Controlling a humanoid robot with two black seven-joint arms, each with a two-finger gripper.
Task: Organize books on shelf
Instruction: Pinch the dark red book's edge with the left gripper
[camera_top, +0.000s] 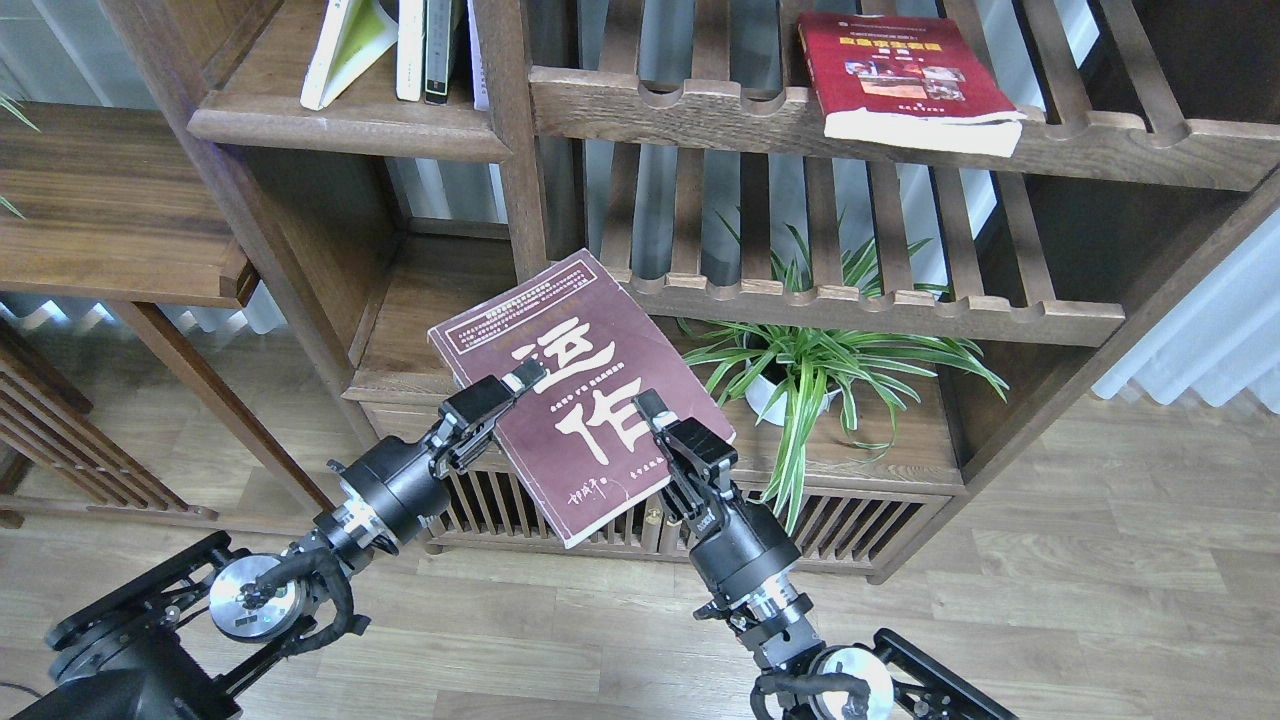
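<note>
The dark maroon book (585, 375) with big white characters is held tilted in the air in front of the bookcase. My left gripper (505, 392) is shut on its left edge. My right gripper (662, 425) is shut on its lower right edge. The red book (895, 70) with a yellow title and photos lies flat on the upper slatted rack at right. A pale yellow-green book (345, 50) leans on the solid dark-brown shelf (300, 118) at upper left, beside thin white and dark-spined books (425, 45).
A second solid board (420, 320) lies just behind the held book. A slatted rack (860, 300) and a potted spider plant (810, 370) stand to its right. A wooden table top (110, 210) is at left. Below is a slatted cabinet (520, 500) and wood floor.
</note>
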